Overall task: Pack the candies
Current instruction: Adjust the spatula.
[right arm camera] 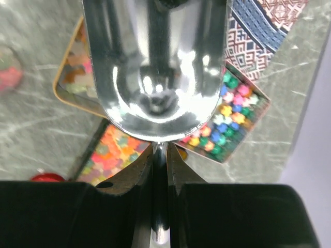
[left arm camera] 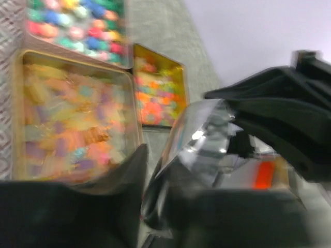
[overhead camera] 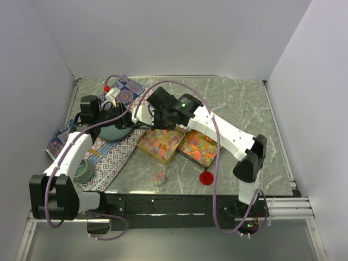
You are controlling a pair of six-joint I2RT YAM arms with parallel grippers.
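Candies fill two gold tins: pale yellow-pink ones (overhead camera: 159,142) and orange-red ones (overhead camera: 198,148). A third tray of pink, blue and green candies (right arm camera: 235,111) lies beyond the scoop. My right gripper (right arm camera: 159,150) is shut on the handle of a shiny metal scoop (right arm camera: 155,67), whose bowl looks bare, held over the tins. My left gripper (left arm camera: 158,175) reaches in from the left, and its fingers (left arm camera: 126,191) stand closely around a shiny silver thing (left arm camera: 207,139). The view is blurred and I cannot tell whether they press it. In the top view both grippers meet behind the tins (overhead camera: 142,114).
A small clear cup (overhead camera: 159,176) with a few candies and a red round disc (overhead camera: 206,178) sit near the front edge. A teal bowl (overhead camera: 111,131) and a green cup (overhead camera: 82,169) rest on the patterned cloth (overhead camera: 117,157) at the left. Walls close in the table.
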